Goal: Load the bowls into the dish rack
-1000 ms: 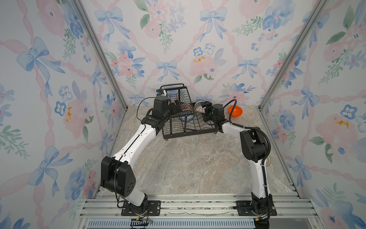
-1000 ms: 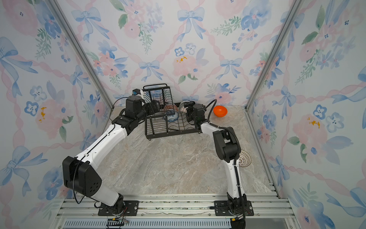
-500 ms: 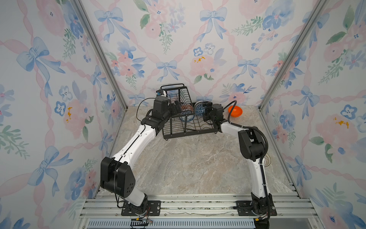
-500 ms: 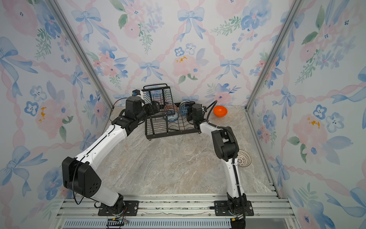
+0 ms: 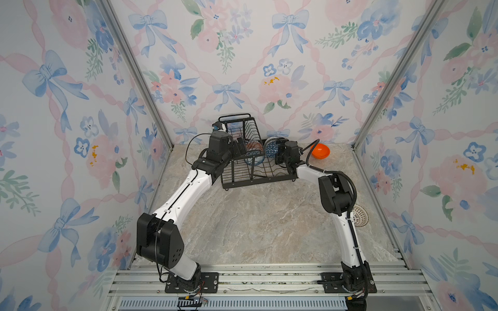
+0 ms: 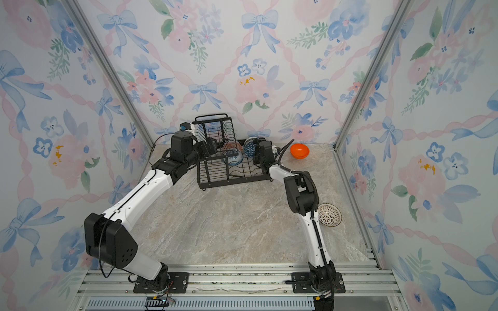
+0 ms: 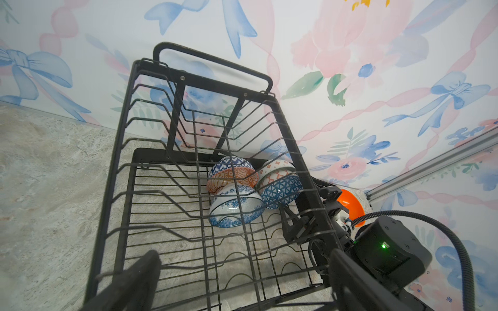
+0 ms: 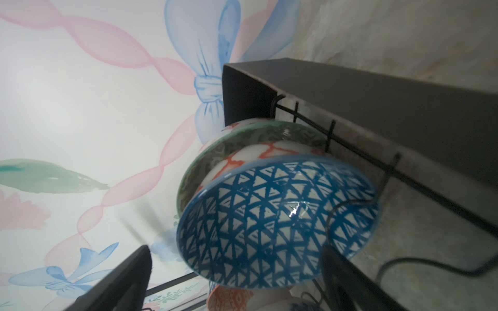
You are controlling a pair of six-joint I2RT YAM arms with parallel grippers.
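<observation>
Right wrist view: blue bowl (image 8: 277, 220) is seen propped in the rack (image 8: 377, 94); left gripper (image 7: 245, 254) and right gripper (image 8: 234, 250) are spread wide, empty.

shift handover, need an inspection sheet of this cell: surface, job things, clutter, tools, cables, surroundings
surface: marble-look tabletop, no spill seen
job's things: dish rack at the back; patterned bowls on edge in its base; orange bowl and lattice bowl on the tabletop outside it
clutter: nothing seen
tools: left tool open over the rack, holding nothing; right tool open by the blue-triangle bowl, no grip seen
cables: black cable loops by the left wrist; ribbed hose on the right arm
surroundings: floral walls, metal rail in front
</observation>
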